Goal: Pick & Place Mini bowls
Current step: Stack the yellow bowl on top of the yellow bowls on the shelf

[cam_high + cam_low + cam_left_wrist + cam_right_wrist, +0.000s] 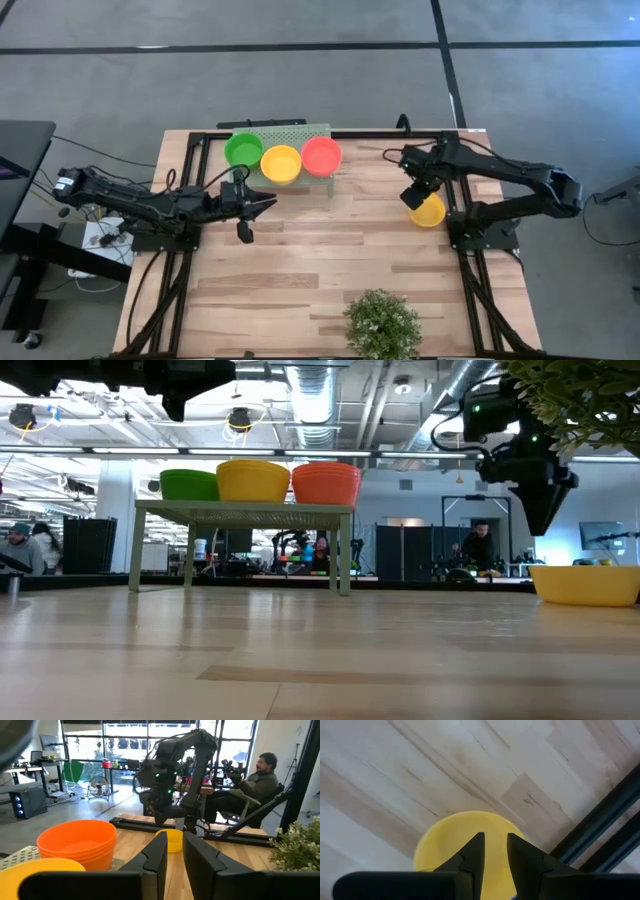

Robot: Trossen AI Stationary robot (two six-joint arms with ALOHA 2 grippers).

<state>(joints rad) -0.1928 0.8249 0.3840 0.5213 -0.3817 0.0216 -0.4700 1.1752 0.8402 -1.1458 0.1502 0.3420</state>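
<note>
I have the wooden bench (300,270) filling the middle of the high view, its dark frame rails running down both sides and its lower middle bare. The pale green perforated stand (300,132) sits at the upper centre of that view, mostly covered by three stacks of mini bowls side by side: green (243,150), yellow (281,163) and red-orange (322,156). From above each stack reads as one bowl; the low view shows the layered rims, though I cannot count them.

The potted plant (382,324) is cut off by the bottom edge of the high view, and in the low view only its leaves show, at the upper right corner.

My right claw (413,196) hangs over a lone yellow bowl (430,211) at centre right of the high view, just beside the right rail. The arm hides part of that bowl from above; the right wrist view shows the narrowly parted fingers above its inside, gripping nothing. The low view shows the bowl resting on the bench with the claw clear above it.

My left claw (262,204) sits left of centre, just below the stand, fingers slightly apart and empty.

A seated person shows beyond the bench at the upper right of the left wrist view.
</note>
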